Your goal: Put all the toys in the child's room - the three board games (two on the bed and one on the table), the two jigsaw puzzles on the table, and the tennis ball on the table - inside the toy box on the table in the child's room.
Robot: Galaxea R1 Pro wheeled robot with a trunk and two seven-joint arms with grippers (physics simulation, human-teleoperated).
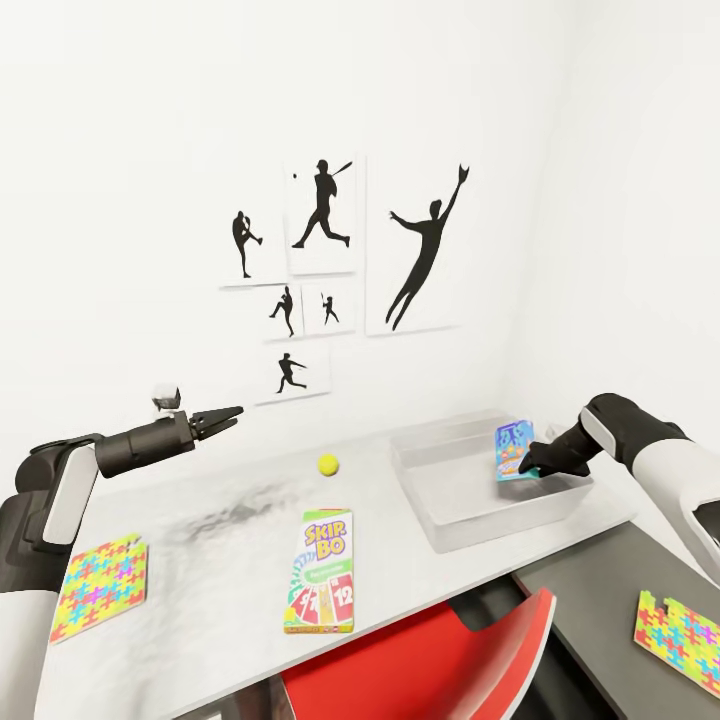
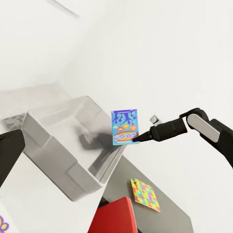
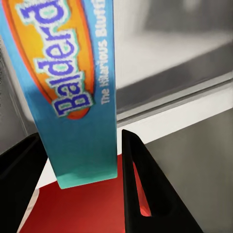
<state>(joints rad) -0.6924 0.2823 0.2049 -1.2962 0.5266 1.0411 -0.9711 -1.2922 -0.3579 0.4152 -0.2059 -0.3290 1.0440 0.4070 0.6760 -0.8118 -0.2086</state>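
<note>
Nearest, a red chair [image 1: 430, 660] is tucked under the table [image 1: 200, 540]. On the pale top lie one jigsaw puzzle [image 1: 100, 585] at the near left and the Skip-Bo board game [image 1: 320, 585] in the middle; a second jigsaw puzzle [image 1: 680, 640] rests on the lower dark section at right. Further in, the tennis ball [image 1: 328, 464] sits loose, apart from the toy box [image 1: 480, 490]. The right gripper [image 1: 528, 467] pinches the lower edge of the blue board game [image 1: 513, 450], holding it upright over the box's right wall. The left gripper [image 1: 232, 412] hovers above the table holding nothing, its fingers wide open. Furthest, baseball silhouettes [image 1: 320, 270] hang on the wall. Progress, as judged: nothing visibly rests inside the box; the blue game is about to go in, leaving Skip-Bo, both puzzles and the ball. The left wrist view shows the box interior bare and the blue game [image 2: 125, 127] on the gripper tip; the right wrist view gives its title, "Balderdash" [image 3: 73, 82], between the black fingers [image 3: 141, 194].
</note>
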